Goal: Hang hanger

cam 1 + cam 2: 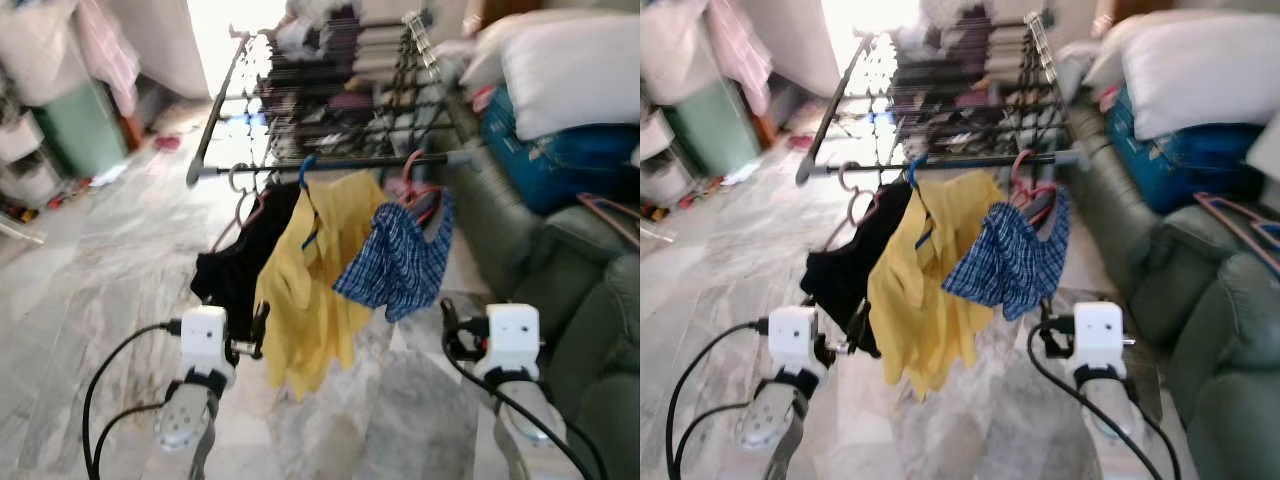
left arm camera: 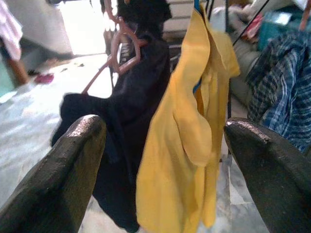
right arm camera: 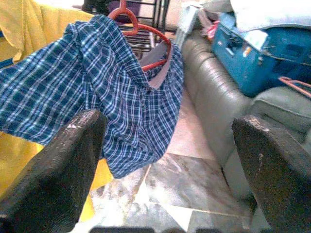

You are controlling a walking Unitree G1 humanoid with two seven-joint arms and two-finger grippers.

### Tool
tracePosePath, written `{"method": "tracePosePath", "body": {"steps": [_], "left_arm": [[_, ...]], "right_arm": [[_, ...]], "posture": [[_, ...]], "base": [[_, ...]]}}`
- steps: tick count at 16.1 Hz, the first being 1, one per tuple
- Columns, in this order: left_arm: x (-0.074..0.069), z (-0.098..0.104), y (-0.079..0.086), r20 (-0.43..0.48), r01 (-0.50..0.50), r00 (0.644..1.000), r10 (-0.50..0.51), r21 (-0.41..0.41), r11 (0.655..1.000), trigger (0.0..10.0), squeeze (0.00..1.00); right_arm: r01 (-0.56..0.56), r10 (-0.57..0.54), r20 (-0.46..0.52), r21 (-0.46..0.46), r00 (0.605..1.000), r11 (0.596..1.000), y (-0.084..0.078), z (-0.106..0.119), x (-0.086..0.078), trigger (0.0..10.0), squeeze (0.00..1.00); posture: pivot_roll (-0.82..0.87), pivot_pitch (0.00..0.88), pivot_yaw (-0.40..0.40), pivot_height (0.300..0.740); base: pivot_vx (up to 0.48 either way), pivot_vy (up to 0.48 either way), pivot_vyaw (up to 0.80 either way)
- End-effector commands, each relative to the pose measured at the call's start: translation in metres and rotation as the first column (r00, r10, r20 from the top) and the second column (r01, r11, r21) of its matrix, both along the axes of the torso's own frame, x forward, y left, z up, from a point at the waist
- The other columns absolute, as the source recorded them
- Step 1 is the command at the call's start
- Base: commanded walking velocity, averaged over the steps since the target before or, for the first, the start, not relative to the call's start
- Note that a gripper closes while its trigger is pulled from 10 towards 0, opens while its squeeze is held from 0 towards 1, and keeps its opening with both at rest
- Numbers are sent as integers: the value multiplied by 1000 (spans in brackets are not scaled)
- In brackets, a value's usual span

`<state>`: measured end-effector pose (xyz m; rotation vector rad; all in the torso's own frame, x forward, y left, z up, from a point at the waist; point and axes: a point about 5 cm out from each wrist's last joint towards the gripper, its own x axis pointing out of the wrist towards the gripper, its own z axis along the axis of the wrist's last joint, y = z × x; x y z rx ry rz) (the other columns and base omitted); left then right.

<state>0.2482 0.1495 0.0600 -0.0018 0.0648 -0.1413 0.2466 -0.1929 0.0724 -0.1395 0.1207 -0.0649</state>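
A black drying rack (image 1: 330, 110) stands ahead with three garments hanging from its front bar (image 1: 330, 163). A black garment (image 1: 245, 260) hangs on a pink hanger (image 2: 121, 46), a yellow shirt (image 1: 315, 270) on a blue hanger (image 1: 305, 172), and blue plaid shorts (image 1: 400, 262) on a red hanger (image 3: 141, 29). My left gripper (image 2: 165, 160) is open below and in front of the black garment and yellow shirt, holding nothing. My right gripper (image 3: 170, 160) is open, low in front of the plaid shorts, holding nothing.
A grey-green sofa (image 1: 560, 290) runs along the right with a blue suitcase (image 1: 545, 150) and white pillows (image 1: 570, 70) on it. More clothes lie on the rack top (image 1: 320, 50). Bins and clutter (image 1: 70, 120) stand at far left on the marble floor (image 1: 90, 290).
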Motion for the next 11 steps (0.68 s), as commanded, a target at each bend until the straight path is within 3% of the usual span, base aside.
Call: {"method": "tracePosePath", "body": {"steps": [1, 5, 9, 11], "left_arm": [[0, 0, 9, -6, -16, 1000, 16, 28, 999, 10000, 0], [0, -1, 8, -12, -9, 1000, 10, 37, 999, 10000, 0], [8, 5, 7, 12, -8, 1000, 7, 56, 998, 10000, 0], [4, 1, 5, -2, 10, 1000, -10, 51, 999, 10000, 0]], "right_arm": [[-22, 22, 18, 16, 1000, 1000, 10, 3, 3, 10000, 0], [-20, 20, 17, 20, 1000, 1000, 11, 2, 2, 10000, 0], [-22, 21, 20, 24, 1000, 999, 13, 3, 4, 10000, 0], [-20, 19, 24, 23, 1000, 1000, 12, 4, 6, 10000, 0]], "posture": [[-122, 0, 57, 740], [-127, 0, 62, 740], [-118, 0, 59, 740], [-120, 0, 57, 740]], "base": [[0, 480, 0], [0, 480, 0], [0, 0, 0], [0, 0, 0]]}}
